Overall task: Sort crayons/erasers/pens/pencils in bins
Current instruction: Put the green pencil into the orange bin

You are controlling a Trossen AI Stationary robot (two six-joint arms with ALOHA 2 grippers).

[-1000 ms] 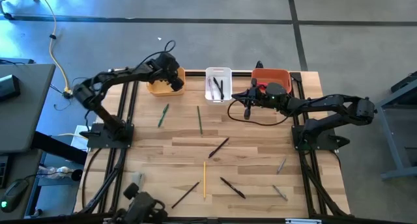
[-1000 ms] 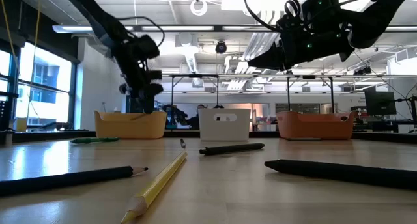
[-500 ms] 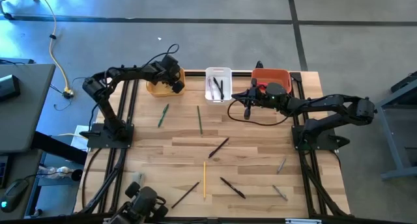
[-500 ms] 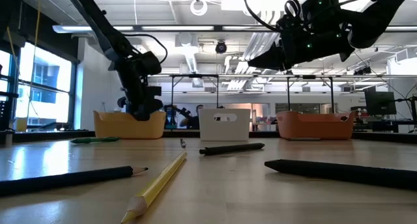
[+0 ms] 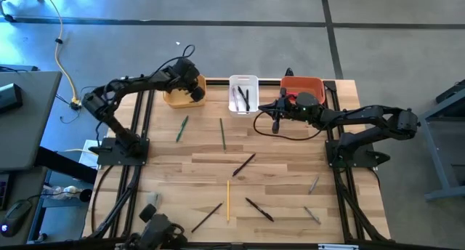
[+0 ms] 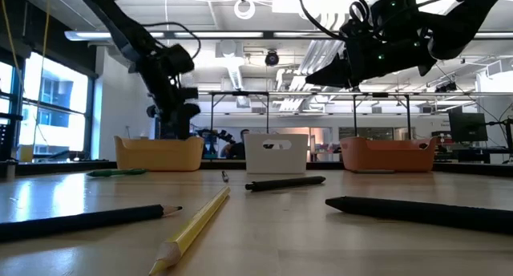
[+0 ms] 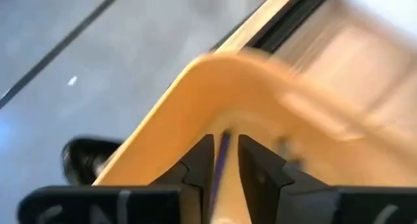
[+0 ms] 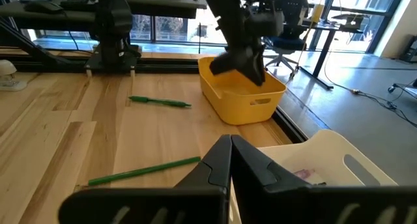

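My left gripper (image 5: 195, 94) hangs over the yellow-orange bin (image 5: 176, 98) at the table's far left, slightly open above a thin purple stick (image 7: 221, 160). My right gripper (image 5: 276, 124) is shut and empty, above the table in front of the gap between the white bin (image 5: 243, 94) and the red-orange bin (image 5: 303, 86). Black pens (image 5: 243, 98) lie in the white bin. Two green pens (image 5: 182, 128) (image 5: 222, 132), black pens (image 5: 244, 164) (image 5: 259, 209) and a yellow pencil (image 5: 227, 199) lie flat on the table. My left gripper is empty, and the thin purple stick (image 7: 219, 175) lies in the bin beyond its two fingers (image 7: 201, 160). The fingers point down toward the yellow-orange bin's inside (image 7: 260, 87).
Two small grey pieces (image 5: 314, 183) (image 5: 312, 215) lie at the near right. Another black pen (image 5: 207, 216) lies near the front edge. The middle of the table has free wood between the scattered sticks. A black cable (image 5: 287, 136) loops under my right arm.
My left gripper has gone down toward the yellow-orange bin and come up again to about its earlier height.
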